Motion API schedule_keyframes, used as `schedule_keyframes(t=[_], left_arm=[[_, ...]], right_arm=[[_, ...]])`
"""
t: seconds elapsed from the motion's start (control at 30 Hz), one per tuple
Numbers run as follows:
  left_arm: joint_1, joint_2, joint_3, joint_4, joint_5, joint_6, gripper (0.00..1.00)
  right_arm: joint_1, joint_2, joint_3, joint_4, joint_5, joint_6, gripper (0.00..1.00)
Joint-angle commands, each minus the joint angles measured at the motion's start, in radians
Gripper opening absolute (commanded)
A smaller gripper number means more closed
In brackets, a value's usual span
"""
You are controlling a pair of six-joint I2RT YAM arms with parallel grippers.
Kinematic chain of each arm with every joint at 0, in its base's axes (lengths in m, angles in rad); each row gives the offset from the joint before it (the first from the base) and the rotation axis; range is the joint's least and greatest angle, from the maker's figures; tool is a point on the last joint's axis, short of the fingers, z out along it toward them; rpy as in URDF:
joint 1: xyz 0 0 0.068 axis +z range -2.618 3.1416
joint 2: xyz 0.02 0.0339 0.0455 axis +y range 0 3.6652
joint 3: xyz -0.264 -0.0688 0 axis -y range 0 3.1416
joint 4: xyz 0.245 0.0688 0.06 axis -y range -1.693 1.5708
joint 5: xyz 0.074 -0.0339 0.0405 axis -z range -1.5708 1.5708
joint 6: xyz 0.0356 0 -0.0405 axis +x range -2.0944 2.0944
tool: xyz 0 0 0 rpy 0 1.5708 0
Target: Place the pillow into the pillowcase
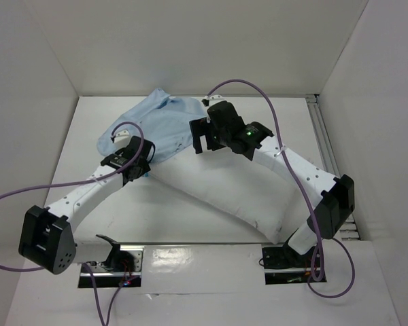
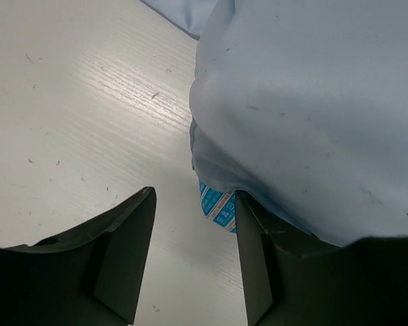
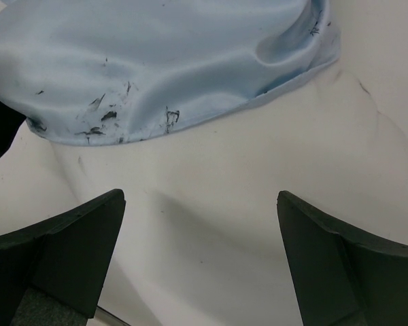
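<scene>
Pillow (image 1: 224, 197) lies on the surface, its far end inside the pillowcase (image 1: 164, 125). We see the left gripper (image 2: 194, 200) and right gripper (image 3: 200, 200) both released. With the hem unheld, pushing may bunch the fabric.

The white surface (image 1: 156, 221) carries the plump white pillow (image 1: 224, 190), lying diagonally from near right toward far left, its far end covered by the wrinkled pale-blue pillowcase (image 1: 160, 122).
</scene>
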Motion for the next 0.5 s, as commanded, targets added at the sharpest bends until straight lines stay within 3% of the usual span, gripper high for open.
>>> schedule_keyframes(t=[0.0, 0.2, 0.27, 0.47], left_arm=[[0.017, 0.03, 0.015, 0.036, -0.023, -0.023, 0.59], [0.059, 0.049, 0.024, 0.058, 0.008, -0.034, 0.59], [0.059, 0.059, 0.035, 0.067, 0.008, -0.034, 0.51], [0.059, 0.068, 0.064, 0.076, 0.017, -0.024, 0.41]], right_arm=[[0.004, -0.015, 0.01, -0.015, -0.004, -0.002, 1.0], [0.004, -0.015, 0.019, -0.015, -0.004, -0.002, 1.0], [0.004, -0.024, 0.019, -0.015, -0.004, -0.002, 1.0], [0.004, -0.024, 0.01, -0.015, -0.004, -0.002, 1.0]])
